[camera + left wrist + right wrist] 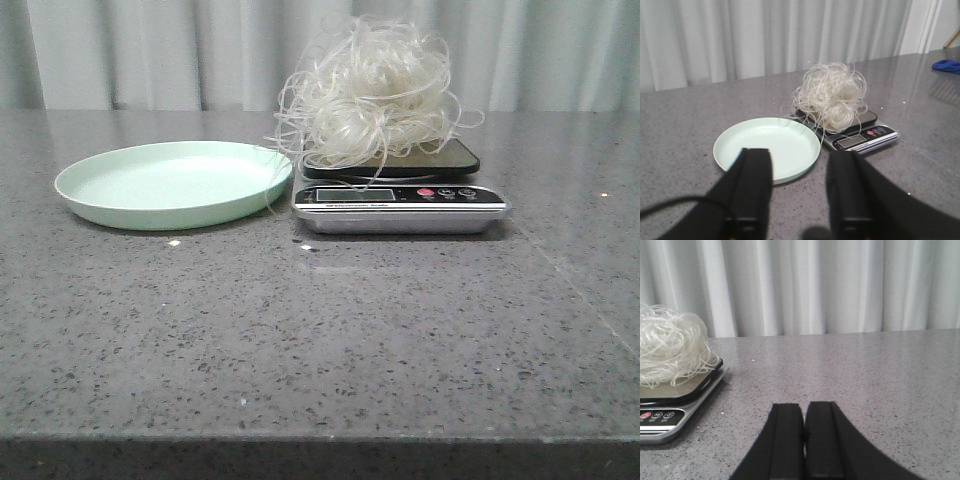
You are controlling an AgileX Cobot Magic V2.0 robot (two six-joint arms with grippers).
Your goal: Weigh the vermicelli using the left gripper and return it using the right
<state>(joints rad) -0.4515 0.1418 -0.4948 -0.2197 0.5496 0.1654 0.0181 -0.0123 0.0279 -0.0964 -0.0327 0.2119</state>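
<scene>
The vermicelli [372, 95] is a fluffy whitish tangle resting on the dark platform of a silver kitchen scale [400, 205]. It also shows in the left wrist view [832, 95] and in the right wrist view [667, 347]. An empty pale-green plate [170, 182] lies just left of the scale, with a few stray strands reaching its rim. My left gripper [800, 155] is open and empty, held back from the plate [767, 147]. My right gripper [804, 407] is shut and empty, to the right of the scale [675, 407]. Neither gripper shows in the front view.
The grey speckled stone table [320, 330] runs to a front edge near the camera. A pale curtain [150, 50] hangs behind it. A blue object [947, 65] lies at the far right of the table in the left wrist view.
</scene>
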